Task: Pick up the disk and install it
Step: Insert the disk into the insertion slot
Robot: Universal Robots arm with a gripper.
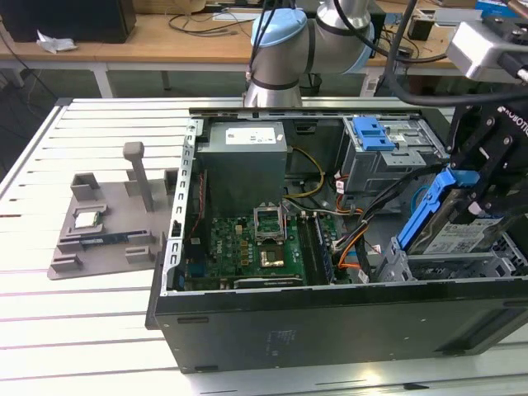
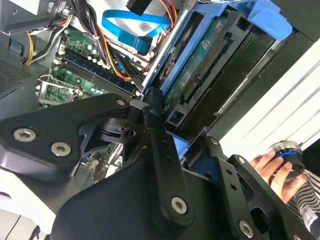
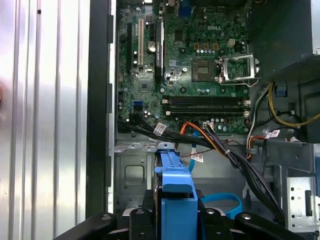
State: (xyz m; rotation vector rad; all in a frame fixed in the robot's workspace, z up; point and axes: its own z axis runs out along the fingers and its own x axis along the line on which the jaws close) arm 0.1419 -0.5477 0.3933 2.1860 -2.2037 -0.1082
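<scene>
Install step in hand: gripper [image 1: 487,194] jaws look clamped on the disk [image 1: 450,231], held tilted over the drive bay [image 1: 462,268] at the exterior view's right of the open computer case [image 1: 330,318]. Seating calls for levelling disk with bay.

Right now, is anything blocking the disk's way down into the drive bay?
Nothing visible sits beneath it. The gripper holds the disk tilted over the metal drive bay at the exterior view's right. The cable bundle runs beside the disk, close to its lower end.
</scene>
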